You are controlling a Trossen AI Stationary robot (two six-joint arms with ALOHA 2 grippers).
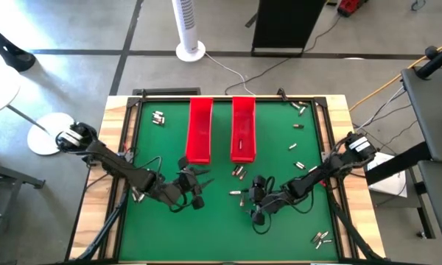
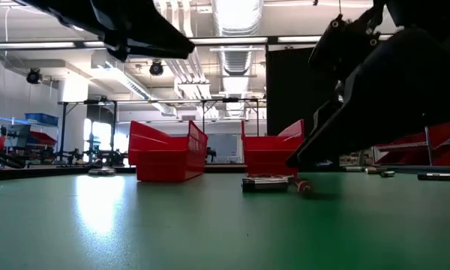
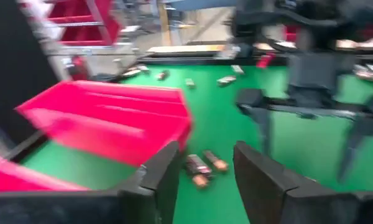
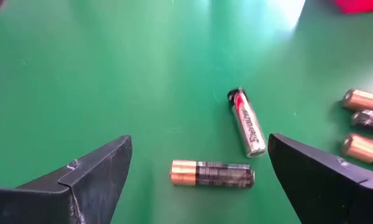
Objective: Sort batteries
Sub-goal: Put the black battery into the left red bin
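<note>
The right gripper hangs low over the green desk, fingers wide apart and empty, above two batteries lying between them. The left gripper, fingers parted with nothing between them, faces a small cluster of batteries beside the red trays.

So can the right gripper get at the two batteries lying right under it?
Probably yes. The right gripper is wide open above the copper-ended battery and the red-tipped battery; three more batteries lie close by on the green mat.
</note>
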